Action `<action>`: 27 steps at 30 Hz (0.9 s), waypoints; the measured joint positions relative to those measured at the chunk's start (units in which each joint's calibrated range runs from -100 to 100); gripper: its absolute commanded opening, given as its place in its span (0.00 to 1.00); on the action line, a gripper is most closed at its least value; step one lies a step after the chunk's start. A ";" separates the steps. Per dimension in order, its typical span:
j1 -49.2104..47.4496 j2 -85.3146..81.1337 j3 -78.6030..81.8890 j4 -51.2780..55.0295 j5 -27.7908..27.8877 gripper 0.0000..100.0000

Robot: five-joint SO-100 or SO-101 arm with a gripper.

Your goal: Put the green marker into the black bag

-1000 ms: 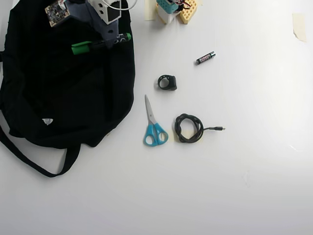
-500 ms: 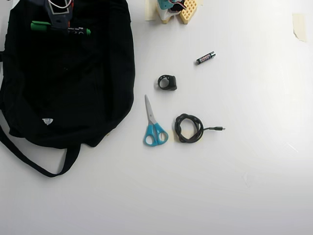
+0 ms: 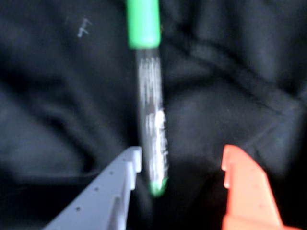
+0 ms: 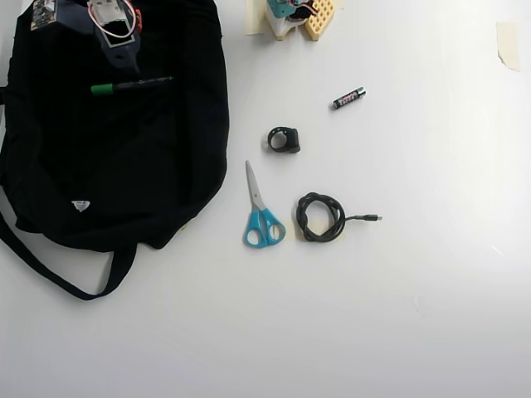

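Observation:
The green marker (image 3: 151, 120) has a black barrel with white print and a green cap. In the wrist view it lies lengthwise on the black bag (image 3: 57, 110), cap far from me, small green end close to the grey finger (image 3: 129, 165). My gripper (image 3: 183, 155) is open, with a wide gap between the marker and the orange finger (image 3: 240, 177). In the overhead view the marker (image 4: 129, 84) lies across the upper part of the bag (image 4: 116, 166), cap to the left. My arm's wrist (image 4: 114, 25) hangs over the bag's top edge, and its fingers are hard to make out against the black fabric.
In the overhead view, on the white table right of the bag: blue-handled scissors (image 4: 260, 211), a coiled black cable (image 4: 322, 217), a small black ring-shaped part (image 4: 284, 139) and a short black battery (image 4: 349, 98). The arm's base (image 4: 294, 16) stands at the top. The bag's strap (image 4: 50, 269) loops out at lower left.

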 measured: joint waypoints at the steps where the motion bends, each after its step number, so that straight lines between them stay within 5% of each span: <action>1: -0.22 -4.57 -0.08 1.98 -0.20 0.22; 3: -2.06 -11.21 -0.31 4.98 -1.81 0.20; 5: -9.85 -18.76 -0.24 10.82 -4.25 0.02; 12: -53.56 -25.57 -0.24 12.02 -5.71 0.02; 18: -59.00 -31.13 2.28 12.71 -6.89 0.02; 27: -59.15 -43.17 13.52 18.03 1.61 0.02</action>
